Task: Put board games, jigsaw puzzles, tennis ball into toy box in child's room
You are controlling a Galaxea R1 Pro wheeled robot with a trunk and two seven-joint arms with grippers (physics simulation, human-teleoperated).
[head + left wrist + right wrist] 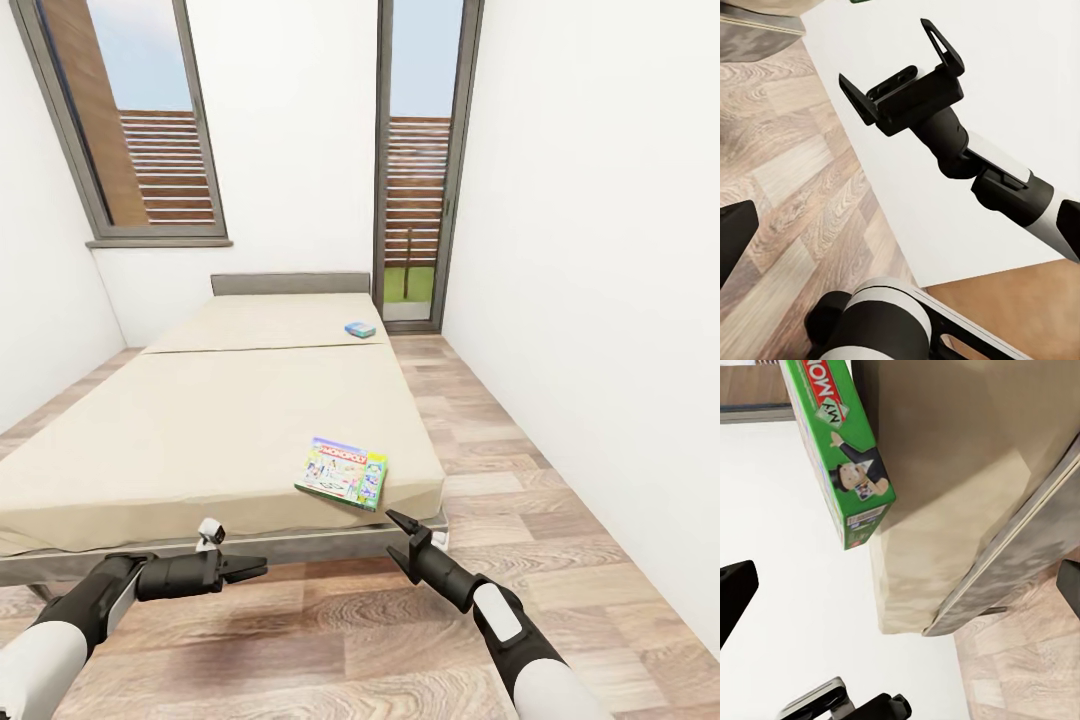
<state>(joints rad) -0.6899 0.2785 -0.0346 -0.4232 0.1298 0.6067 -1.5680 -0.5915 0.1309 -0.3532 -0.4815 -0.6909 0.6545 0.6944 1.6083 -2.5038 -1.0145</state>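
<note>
Reaching in from about 8 o'clock in the head view, the left arm lies nearly level over the wood-plank floor [300, 640], its black forearm pointing toward 3 o'clock. The left gripper [258, 568] sits just below the bed's dark grey frame [300, 545]; its fingers are spread wide apart.

The bed [200, 430] fills the middle of the head view, its plain beige mattress running back to a grey headboard [290, 283] at 12 o'clock. One board game [343, 473], a green box printed with cartoon figures, lies flat on the mattress near the foot corner, at roughly 5 o'clock of the bed. A second board game [360, 329], small and blue, rests far up the mattress toward 1 o'clock, well apart from the first.

Rising from 5 o'clock, the right arm angles up toward 11 o'clock. The right gripper [400, 540] is released, its two fingers spread wide, hanging just beside the bed's foot corner, near the green box and below it without touching. In the right wrist view the same green box [840, 450] sits on the mattress [960, 472] close to its edge.
</note>
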